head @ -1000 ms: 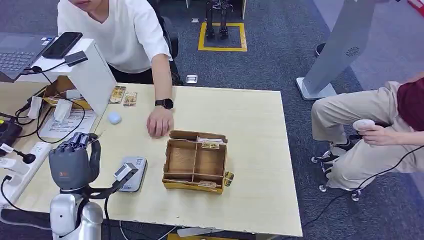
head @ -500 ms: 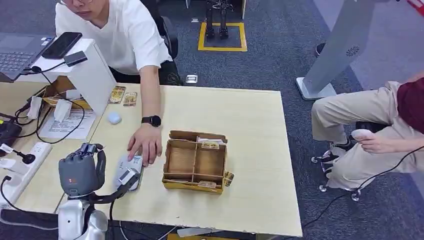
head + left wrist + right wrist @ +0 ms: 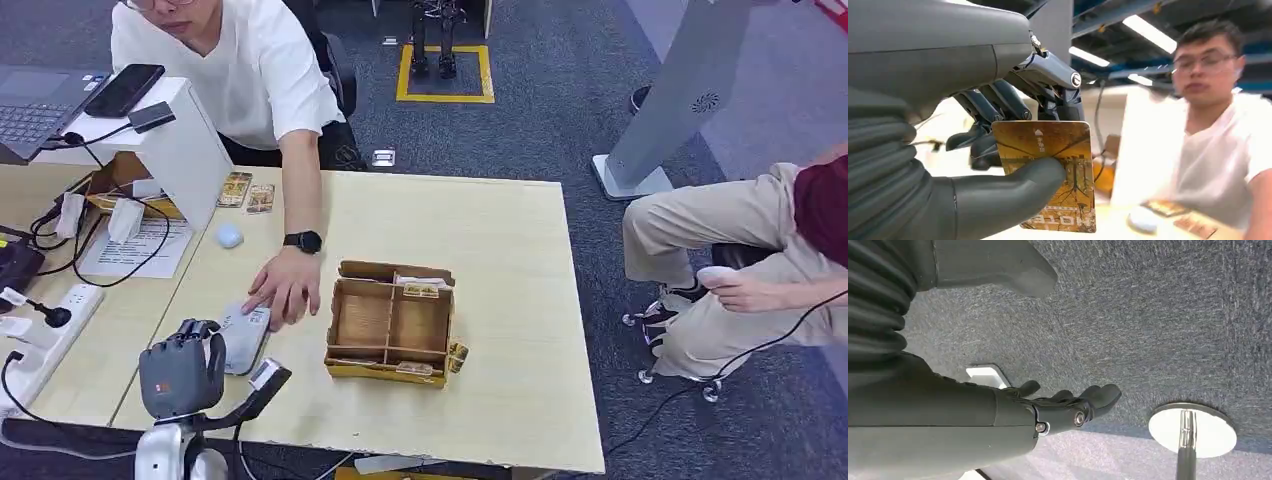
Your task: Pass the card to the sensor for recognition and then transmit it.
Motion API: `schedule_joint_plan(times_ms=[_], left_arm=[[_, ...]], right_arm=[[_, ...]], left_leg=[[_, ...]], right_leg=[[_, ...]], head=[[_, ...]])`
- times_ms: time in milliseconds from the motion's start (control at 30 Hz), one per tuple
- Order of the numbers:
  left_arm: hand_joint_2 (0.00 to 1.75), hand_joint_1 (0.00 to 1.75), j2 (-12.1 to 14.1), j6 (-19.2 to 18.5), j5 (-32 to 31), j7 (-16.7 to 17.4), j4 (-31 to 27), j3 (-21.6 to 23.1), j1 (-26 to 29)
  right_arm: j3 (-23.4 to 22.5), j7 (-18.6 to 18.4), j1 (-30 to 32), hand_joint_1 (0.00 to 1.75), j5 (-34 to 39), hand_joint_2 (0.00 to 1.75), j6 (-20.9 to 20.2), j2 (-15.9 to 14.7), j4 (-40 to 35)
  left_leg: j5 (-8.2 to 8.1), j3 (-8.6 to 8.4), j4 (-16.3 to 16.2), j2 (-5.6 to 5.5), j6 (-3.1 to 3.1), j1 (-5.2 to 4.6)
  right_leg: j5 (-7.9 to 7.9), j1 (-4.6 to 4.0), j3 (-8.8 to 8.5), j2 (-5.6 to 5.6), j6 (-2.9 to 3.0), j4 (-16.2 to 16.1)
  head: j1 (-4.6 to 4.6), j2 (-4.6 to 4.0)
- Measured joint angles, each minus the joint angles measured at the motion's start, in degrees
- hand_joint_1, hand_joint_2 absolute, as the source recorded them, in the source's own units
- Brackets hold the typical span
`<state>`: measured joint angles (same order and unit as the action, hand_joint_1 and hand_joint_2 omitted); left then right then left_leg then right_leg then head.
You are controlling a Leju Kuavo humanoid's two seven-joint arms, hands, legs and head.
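Lower and nearer the bench's front edge than a second ago, the left hand pinches the hotel card between thumb and fingers. Best to lower it flat over the grey sensor, which the person's hand now touches. Right hand hangs empty, fingers loosely apart. From the head view the card is hidden.

One cardboard tray, one sensor, one phone, one laptop, two people, two loose cards at eleven o'clock
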<state>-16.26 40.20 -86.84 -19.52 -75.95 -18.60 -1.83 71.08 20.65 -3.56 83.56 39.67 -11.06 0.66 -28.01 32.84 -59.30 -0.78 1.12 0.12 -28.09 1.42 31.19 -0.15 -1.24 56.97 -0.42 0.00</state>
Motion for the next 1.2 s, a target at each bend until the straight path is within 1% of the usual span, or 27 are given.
schedule_joint_plan(times_ms=[267, 400, 533, 900, 1200], left_arm=[[1.75, 1.75, 0.15, 0.02, -0.05, 0.72, 2.42, 0.61, 0.95], [1.75, 1.75, 0.24, 0.02, -1.29, 3.15, 4.5, 1.68, 1.14], [1.75, 1.75, 0.52, 0.13, -1.62, 4.63, 6.49, 2.97, 1.18], [1.75, 1.75, 1.55, 0.17, -1.84, 6.18, 11.17, 4.9, 1.02], [1.75, 1.75, 2.19, 0.17, -1.86, 7.34, 12.94, 5.7, 0.53]], right_arm=[[-0.04, -0.13, -0.03, 0.0, -0.07, 1.75, 0.0, 0.0, 0.0], [-0.17, -0.04, -0.02, 0.0, 0.04, 1.75, 0.0, 0.0, 0.0], [-0.24, -0.04, -0.02, 0.0, 0.09, 1.75, 0.0, 0.02, 0.0], [-0.33, -0.02, -0.02, 0.0, 0.28, 1.75, 0.02, 0.02, 0.0], [-0.33, -0.02, -0.02, 0.0, 0.28, 1.75, 0.0, 0.04, 0.0]], left_leg=[[0.0, 0.0, 0.0, 0.0, 0.0, 0.0], [0.0, 0.0, 0.0, 0.0, 0.0, 0.0], [0.0, -0.02, 0.0, -0.01, 0.0, 0.0], [0.01, -0.14, 0.02, -0.02, 0.0, -0.01], [0.01, -0.27, 0.03, -0.02, -0.01, 0.0]], right_leg=[[0.0, 0.0, 0.0, 0.0, 0.0, 0.0], [0.0, 0.0, 0.0, 0.0, 0.0, 0.0], [0.0, 0.01, -0.03, -0.01, 0.0, 0.0], [0.0, 0.0, -0.14, -0.03, 0.0, 0.0], [0.0, 0.0, -0.28, -0.05, 0.0, 0.0]], head=[[0.02, 0.0], [0.0, 0.0], [0.0, 0.02], [0.0, 0.0], [0.02, 0.02]])
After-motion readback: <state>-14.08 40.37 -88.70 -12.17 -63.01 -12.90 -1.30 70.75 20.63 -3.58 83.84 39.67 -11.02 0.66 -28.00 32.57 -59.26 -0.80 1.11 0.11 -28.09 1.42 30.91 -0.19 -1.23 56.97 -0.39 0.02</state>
